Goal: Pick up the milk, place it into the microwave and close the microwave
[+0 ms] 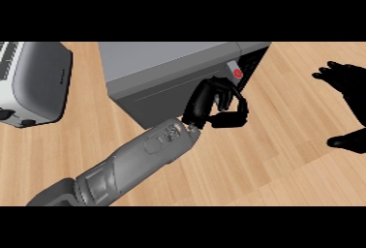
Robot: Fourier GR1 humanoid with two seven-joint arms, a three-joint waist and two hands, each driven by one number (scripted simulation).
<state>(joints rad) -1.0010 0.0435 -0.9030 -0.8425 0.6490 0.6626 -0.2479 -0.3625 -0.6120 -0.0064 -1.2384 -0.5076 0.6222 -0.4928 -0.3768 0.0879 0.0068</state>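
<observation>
The left hand (218, 104), fingers curled round nothing visible, is set against the microwave (172, 72) at centre; the right hand (348, 104) is held open at the right edge.

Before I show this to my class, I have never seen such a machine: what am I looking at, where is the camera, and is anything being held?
The picture is taken from the robot's head, looking steeply down at a wooden counter. The grey tube coming up from the lower edge is the forearm of its left arm, ending in a black left robot hand. Its fingers are curled at the front edge of a grey microwave, near a small red spot. No milk can be seen, so I cannot tell what it holds, if anything. The right robot hand rests open at the right edge. At far left stands a toaster.
</observation>
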